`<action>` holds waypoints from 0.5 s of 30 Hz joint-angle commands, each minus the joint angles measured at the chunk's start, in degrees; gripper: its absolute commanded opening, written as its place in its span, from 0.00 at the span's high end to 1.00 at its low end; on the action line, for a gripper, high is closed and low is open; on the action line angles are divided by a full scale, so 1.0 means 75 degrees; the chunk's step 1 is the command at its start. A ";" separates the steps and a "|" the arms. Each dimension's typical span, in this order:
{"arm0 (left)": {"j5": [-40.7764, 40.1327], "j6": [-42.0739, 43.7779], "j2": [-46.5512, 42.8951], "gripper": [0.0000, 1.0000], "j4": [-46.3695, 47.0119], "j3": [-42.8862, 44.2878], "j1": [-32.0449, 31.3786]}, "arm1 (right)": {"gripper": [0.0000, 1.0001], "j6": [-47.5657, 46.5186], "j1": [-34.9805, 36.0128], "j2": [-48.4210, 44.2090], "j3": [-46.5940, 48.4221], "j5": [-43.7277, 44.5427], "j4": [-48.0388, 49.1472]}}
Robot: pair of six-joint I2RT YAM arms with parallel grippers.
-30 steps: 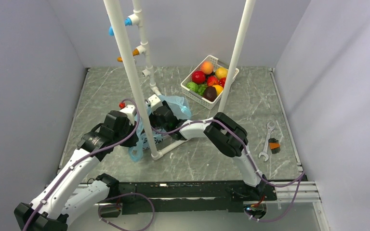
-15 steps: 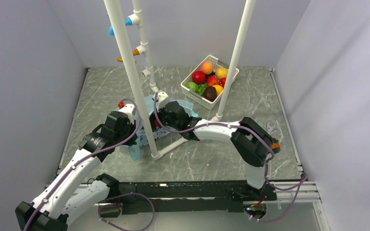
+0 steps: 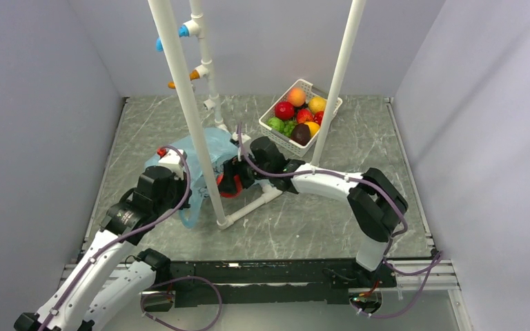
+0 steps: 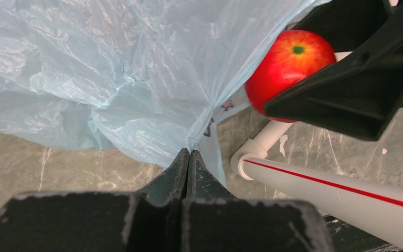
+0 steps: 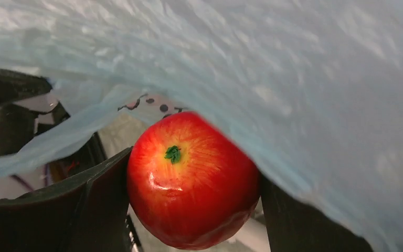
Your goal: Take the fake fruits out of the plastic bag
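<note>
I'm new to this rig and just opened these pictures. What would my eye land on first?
A glossy red apple sits clamped in the right gripper at the edge of a crinkly light-blue plastic bag, near the middle of the table. The left gripper pinches a fold of that bag. Toward the back right, a white basket is heaped with colourful fruit.

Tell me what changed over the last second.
The right arm's elbow swung rightward; the right gripper now holds the red apple at the edge of the plastic bag. The left gripper, pinching the bag, barely moved. The fruit basket and pipe frame stayed put.
</note>
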 commanded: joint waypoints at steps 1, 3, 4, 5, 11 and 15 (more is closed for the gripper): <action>-0.0258 0.0012 -0.0132 1.00 0.0242 -0.0038 -0.0002 | 1.00 0.0469 -0.0567 -0.0646 -0.0279 -0.1745 -0.0416; -0.0191 0.0025 -0.0071 1.00 0.0251 -0.0044 -0.0003 | 1.00 0.0472 -0.0692 -0.0940 -0.0562 -0.2415 -0.0277; -0.0144 0.0034 -0.0021 1.00 0.0262 -0.0034 -0.0003 | 1.00 0.0430 -0.0706 -0.1115 -0.0688 -0.2710 -0.0213; -0.0079 0.0071 0.0047 1.00 0.0281 -0.0032 -0.0003 | 1.00 0.0400 -0.0704 -0.1296 -0.0839 -0.2980 -0.0082; 0.0337 0.0447 0.0574 1.00 0.0431 0.0123 -0.0003 | 1.00 0.0118 -0.0715 -0.2160 -0.0900 -0.3407 -0.0488; 0.0183 0.0928 0.1052 1.00 0.0097 0.0602 -0.0002 | 1.00 -0.0456 -0.0709 -0.2959 -0.0645 -0.2200 -0.1577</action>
